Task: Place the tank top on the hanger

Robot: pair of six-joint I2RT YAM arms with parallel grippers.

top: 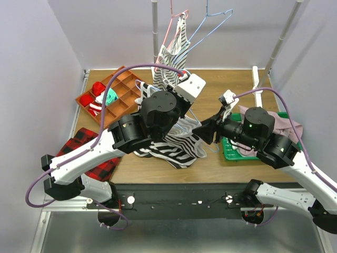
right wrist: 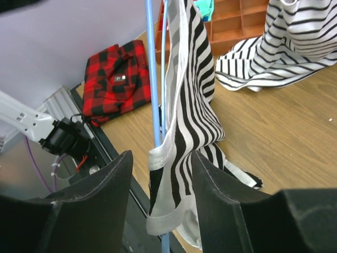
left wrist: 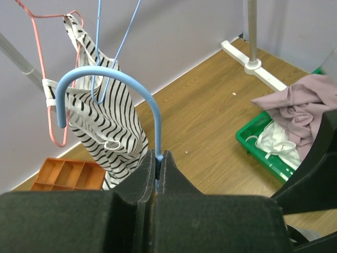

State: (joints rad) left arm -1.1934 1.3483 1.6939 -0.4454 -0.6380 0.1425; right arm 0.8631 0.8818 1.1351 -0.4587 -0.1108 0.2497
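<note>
Blue hanger (left wrist: pixel 105 72) pinched, tank top (right wrist: pixel 187 105) hanging

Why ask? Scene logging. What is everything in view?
wide-striped cloth tank top: 1, black-and-white, centre
light-blue wire hanger: 1, light-blue, in left gripper
second light-blue wire hanger: 1, light-blue, hanging, back
pink wire hanger: 1, pink, hanging, back
fine-striped tank top: 1, mostly white, on pink hanger
orange compartment tray: 1, orange, back left
red-and-black plaid cloth: 1, red-and-black, near left
green bin: 1, green, right
mauve garment: 1, mauve, on bin
left gripper: 1, black, shut on hanger
right gripper: 1, black, open around tank top
</note>
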